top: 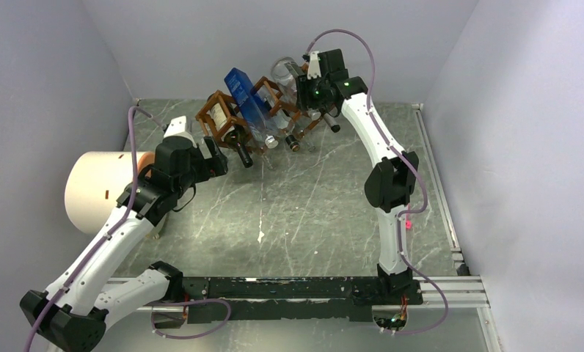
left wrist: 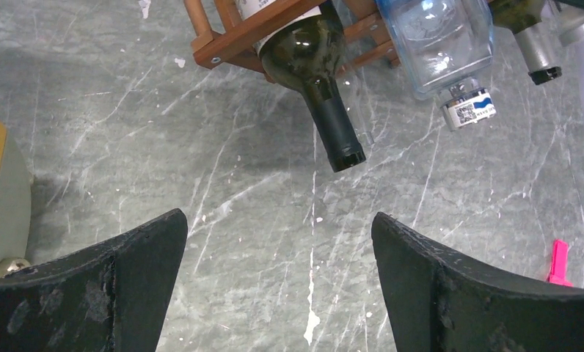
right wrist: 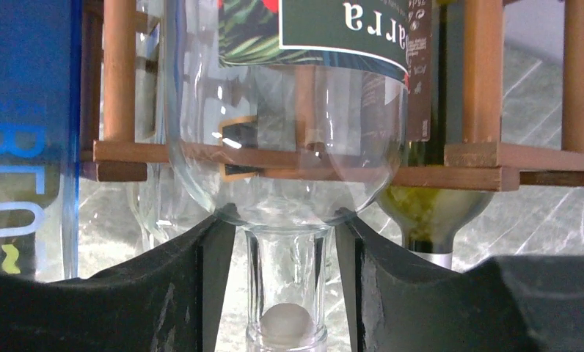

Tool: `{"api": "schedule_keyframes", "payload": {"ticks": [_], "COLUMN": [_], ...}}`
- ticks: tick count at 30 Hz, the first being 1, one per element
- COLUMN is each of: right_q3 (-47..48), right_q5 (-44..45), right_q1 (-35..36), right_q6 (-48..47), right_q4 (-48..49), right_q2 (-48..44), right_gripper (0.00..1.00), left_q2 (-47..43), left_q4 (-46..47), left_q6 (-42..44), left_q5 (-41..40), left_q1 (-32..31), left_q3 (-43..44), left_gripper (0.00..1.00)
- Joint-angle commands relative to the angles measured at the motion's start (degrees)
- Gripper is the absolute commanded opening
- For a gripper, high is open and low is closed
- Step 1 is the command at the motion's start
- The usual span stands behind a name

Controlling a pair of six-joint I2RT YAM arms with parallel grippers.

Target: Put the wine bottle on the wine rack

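The reddish-brown wooden wine rack (top: pixel 219 121) stands at the back of the table and holds several bottles. A clear glass wine bottle (right wrist: pixel 285 183) with a dark green label lies in a cell of the wine rack (right wrist: pixel 480 158), neck pointing at the right wrist camera. My right gripper (right wrist: pixel 285 216) is open, its fingers on either side of that neck with a thin gap on each side. A dark wine bottle (left wrist: pixel 326 81) sits in the rack's left cell (left wrist: pixel 238 37), neck sticking out. My left gripper (left wrist: pixel 278 220) is wide open and empty, a little short of that neck.
A blue bottle (top: pixel 245 99) and a green bottle (right wrist: pixel 428 205) also lie in the rack. A clear square bottle (left wrist: pixel 439 44) sits next to the dark one. A big white cylinder (top: pixel 102 187) lies at the left. A small pink piece (left wrist: pixel 559 260) lies on the marble table (top: pixel 311 198).
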Motion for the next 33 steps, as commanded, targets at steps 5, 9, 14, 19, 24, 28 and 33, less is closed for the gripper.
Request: {"api": "schedule_keyframes", "payload": {"ticks": [5,9,14,19,24,28,33], "right_q3": [1.4,-0.1,-3.5,-10.9,-26.1,-43.8,-61.6], "right_q5": [0.9,1.1,1.5,3.5,7.2,10.0,13.5], "right_q1": [-0.3,-0.3,-0.2,-0.3,-0.2,-0.1,0.0], "right_q6": [-0.7,-0.2,0.2,1.9,5.6,10.2,14.6], "right_q4": [5.1,6.7,8.8,12.9,17.2,21.9,23.3], "right_q2": [-2.1,-4.1,-8.4,-16.1,-28.0,-42.3,-58.8], "right_gripper": [0.58,0.61,0.68,0.73,0.73,0.76,0.79], "left_q2": [-2.3,-2.6,-2.6,-2.6,-3.6,-5.4,-7.3], "left_q4": [2.8,2.8,2.9,2.2,2.4,2.8,2.5], "left_q6": [4.9,6.2,6.8,7.8,9.0,10.7,14.5], "left_q5": [4.5,5.7,6.0,5.4,5.3,4.9,4.8], "left_q1": [0.0,0.0,0.0,-0.1,0.0,0.0,-0.1], "left_q3": [0.0,0.1,0.2,0.9,2.0,3.2,6.5], "left_gripper": [1.00,0.99,1.00,1.00,1.00,1.00,1.00]}}
